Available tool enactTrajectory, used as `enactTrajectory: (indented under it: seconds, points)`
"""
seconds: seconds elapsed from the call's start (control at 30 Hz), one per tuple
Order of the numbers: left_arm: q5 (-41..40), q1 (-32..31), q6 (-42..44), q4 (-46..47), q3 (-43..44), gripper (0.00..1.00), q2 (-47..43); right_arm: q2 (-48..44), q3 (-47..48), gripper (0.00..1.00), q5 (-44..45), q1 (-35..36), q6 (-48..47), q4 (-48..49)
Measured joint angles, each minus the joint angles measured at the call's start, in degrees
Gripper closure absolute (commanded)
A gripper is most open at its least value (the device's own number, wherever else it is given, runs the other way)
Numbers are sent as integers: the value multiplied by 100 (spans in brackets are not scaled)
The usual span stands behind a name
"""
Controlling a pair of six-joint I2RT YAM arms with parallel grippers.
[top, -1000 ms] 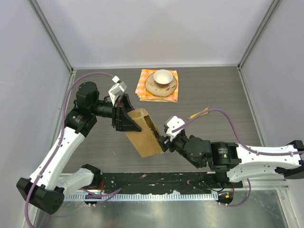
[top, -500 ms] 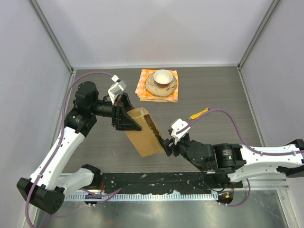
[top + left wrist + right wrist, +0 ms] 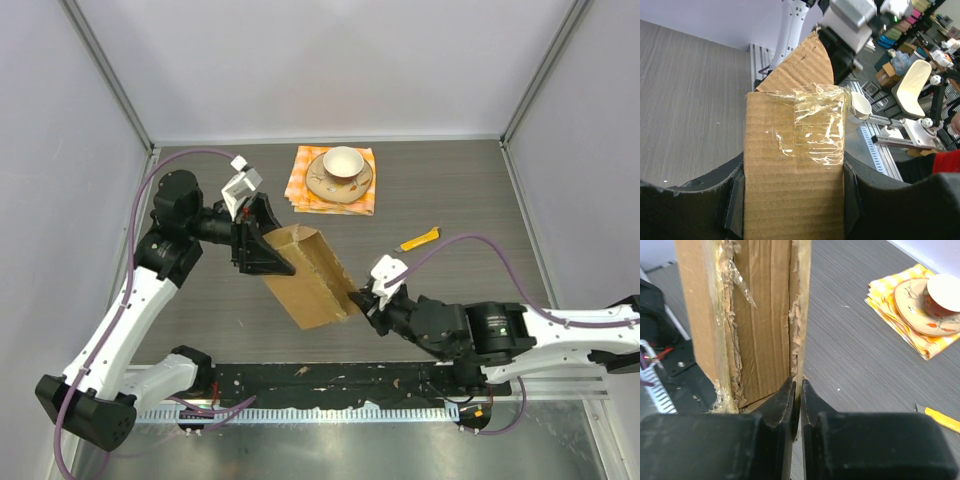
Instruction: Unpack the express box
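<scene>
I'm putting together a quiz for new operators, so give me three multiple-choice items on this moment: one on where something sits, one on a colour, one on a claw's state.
1. Where does the cup stand?
A) at the near edge
B) in the far right corner
C) on the saucer

2. What colour is the cloth under the saucer?
A) blue
B) orange checkered
C) green

3. What state is the right claw in?
A) shut on a flap edge of the express box
B) wide open
C) holding the cup

Answers:
1. C, the top view shows the cup on the saucer.
2. B, its orange and white checks show.
3. A, the right wrist view shows its fingers pinching cardboard.
</scene>
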Motion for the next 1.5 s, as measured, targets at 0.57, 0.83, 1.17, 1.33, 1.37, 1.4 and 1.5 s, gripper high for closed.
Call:
enactTrajectory:
  seconds: [0.57,0.83,1.17,1.33,1.37,1.4,1.5]
  points:
    - [579,-251,262,470,-122,0,-63,-289,839,99,-717,4,-361,-828]
    - [612,-114,258,483,-369,0,44,245,1019,99,105,2,-944,-920]
    - [643,1421,-1416,2398,-1377,0,341,1526,896,99,612,-964,-1803,-896]
    - [632,1939,-1915,2935,-1950,0,621,1652,612,99,625,-1182,-2120,-804]
    - [640,1950,-1963,2997,-1963,0,675,1716,581,99,629,-1185,-2173,-741]
    - [645,1961,-2004,3088,-1956,0,730,1816,549,99,649,-1185,-2232,-688]
    - [658,2013,-2166,3298,-1875,0,944,2079,476,99,595,-1187,-2312,-605]
